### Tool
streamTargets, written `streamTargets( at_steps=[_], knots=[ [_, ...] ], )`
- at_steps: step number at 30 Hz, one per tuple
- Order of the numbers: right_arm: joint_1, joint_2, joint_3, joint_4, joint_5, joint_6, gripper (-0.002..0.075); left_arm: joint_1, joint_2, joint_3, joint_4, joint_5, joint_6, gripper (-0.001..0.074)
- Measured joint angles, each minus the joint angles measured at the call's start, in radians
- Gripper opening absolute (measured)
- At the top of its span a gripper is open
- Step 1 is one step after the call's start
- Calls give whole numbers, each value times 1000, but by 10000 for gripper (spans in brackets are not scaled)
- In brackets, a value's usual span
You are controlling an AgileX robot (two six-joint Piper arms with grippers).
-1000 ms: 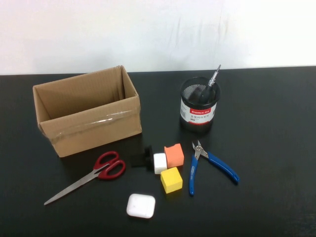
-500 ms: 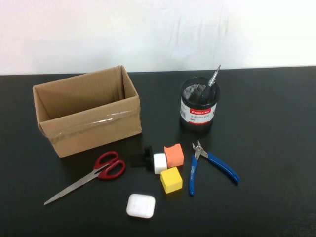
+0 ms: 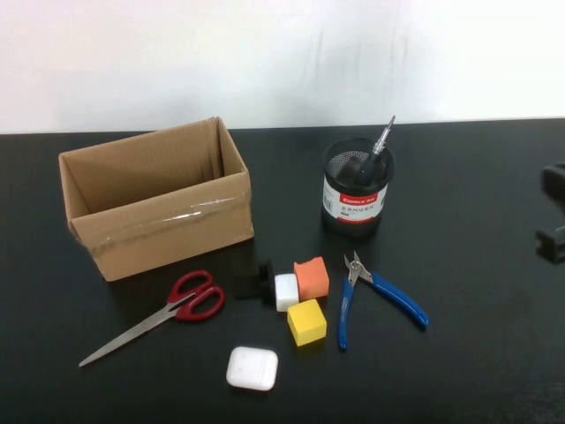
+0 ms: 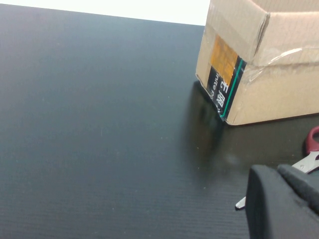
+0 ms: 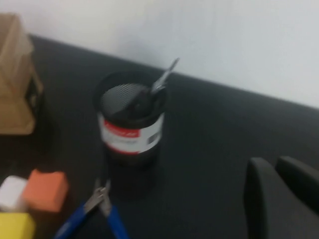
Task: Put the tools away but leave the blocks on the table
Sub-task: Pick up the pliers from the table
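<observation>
a: right gripper (image 3: pixel 554 216), seen from the high view, sits at the table's far right edge, fingers closed on nothing. the left gripper is out of this view. how far along is the job?

b: one tool looks stowed: the screwdriver (image 3: pixel 380 148) stands in the mesh pen cup (image 3: pixel 355 188), metal tip up and leaning away to the right. the scissors (image 3: pixel 159 316) and pliers (image 3: pixel 375 294) lie on the table (image 3: pixel 477 353), so by my reckoning two of three remain.

a: and their lie?

b: scissors run on a diagonal, blades pointing to the near left, red handles toward the cardboard box (image 3: pixel 154 196). pliers have their jaws pointing away toward the cup, blue handles splayed toward the near side. the orange block (image 3: pixel 311 277), yellow block (image 3: pixel 306 321) and white block (image 3: pixel 286 291) cluster between the two tools, with a white case (image 3: pixel 252 368) nearer the camera.

a: left wrist view?

b: left gripper (image 4: pixel 284 199) hangs closed and empty just by the box (image 4: pixel 259 55) corner; a sliver of the scissors' (image 4: pixel 311 149) red handle and blade shows beside it.

a: right wrist view?

b: right gripper (image 5: pixel 279 194), shut and empty, faces the cup (image 5: pixel 130 119) with the screwdriver (image 5: pixel 159 84) slanting out; the pliers (image 5: pixel 97 211) lie below it, jaws toward the cup, beside the orange block (image 5: pixel 46 189).
</observation>
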Motion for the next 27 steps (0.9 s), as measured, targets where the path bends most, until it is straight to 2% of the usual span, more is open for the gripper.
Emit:
streamTargets(
  at_steps=[5,10,16,21,27],
  knots=[
    [41,32,-3,61,-4,2,-11,0,0,0,0,0,0,-4],
    [87,61,-5,134,-90,5,-11,0,0,0,0,0,0,-4],
    [102,98,-5,185,-106,10,-11,0,0,0,0,0,0,-4],
    [102,150,-79,197,117,-49,-11,0,0,0,0,0,0,-4],
    [129,278,-264,198,334,-84,-11,0,0,0,0,0,0,-4]
  ],
)
